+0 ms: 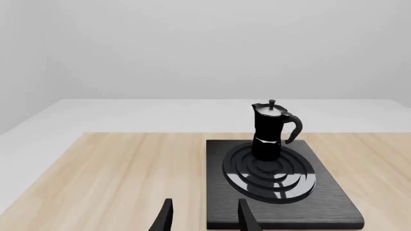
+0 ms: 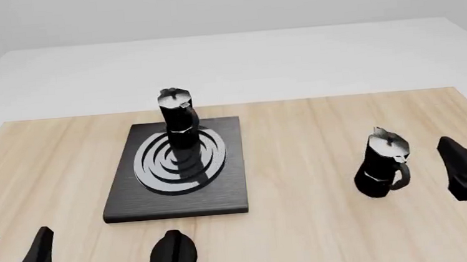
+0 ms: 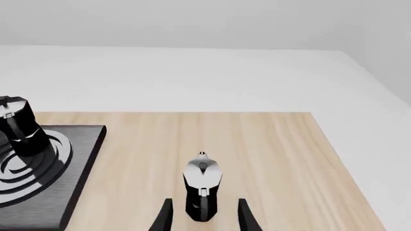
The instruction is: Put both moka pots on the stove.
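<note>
Wooden table (image 2: 303, 163) carrying stove (image 2: 122, 196) at 10 o'clock; first moka pot (image 2: 178, 119) standing upright on burner ring. Second moka pot (image 2: 383, 169) sitting on bare wood at 3 o'clock, just beside right gripper (image 3: 202, 216), fingers spread wide. Left gripper (image 2: 14, 254) idling open at 7 o'clock.

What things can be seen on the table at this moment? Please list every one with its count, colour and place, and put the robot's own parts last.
moka pot on the stove: one, black with silver lid, upright on the ring burner's far part.
moka pot on the table: one, black with silver lid, upright on the wood, right of the stove, just ahead of the right hand.
stove: one, black slab with silver rings, left of centre.
knob: one, flat black, on the table in front of the stove.
table: one, light wood.
left hand: one, black, near left, open, holding nothing.
right hand: one, black, open just short of the second pot.
</note>
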